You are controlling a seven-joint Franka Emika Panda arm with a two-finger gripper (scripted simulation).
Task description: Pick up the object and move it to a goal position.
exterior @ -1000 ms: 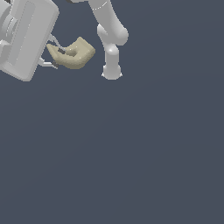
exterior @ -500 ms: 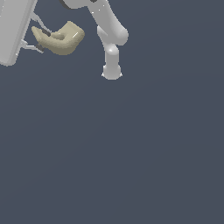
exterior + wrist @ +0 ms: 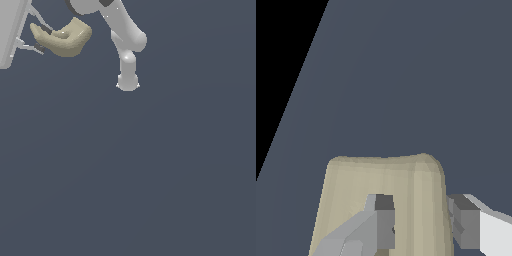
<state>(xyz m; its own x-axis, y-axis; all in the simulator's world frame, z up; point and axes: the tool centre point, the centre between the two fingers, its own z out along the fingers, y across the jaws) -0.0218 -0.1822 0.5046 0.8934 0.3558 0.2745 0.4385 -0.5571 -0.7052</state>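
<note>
The object (image 3: 67, 39) is a beige block with rounded corners, held off the floor near the upper corner on the exterior view's left. My gripper (image 3: 42, 39) is shut on it, with one finger on each side of its near end. In the wrist view the object (image 3: 381, 175) fills the space between the two fingers (image 3: 384, 220), and my gripper (image 3: 423, 222) closes on its edge part. Its central hollow is visible in the exterior view. The gripper's body is partly cut off by the exterior view's edge.
The arm's white base (image 3: 128, 82) stands on the dark grey-blue floor (image 3: 150, 175) at the upper middle of the exterior view. In the wrist view the floor ends at a straight edge with black beyond it (image 3: 281, 50).
The gripper has carried the object upward and toward the exterior view's left over the last second. The block has tilted a little in the grasp.
</note>
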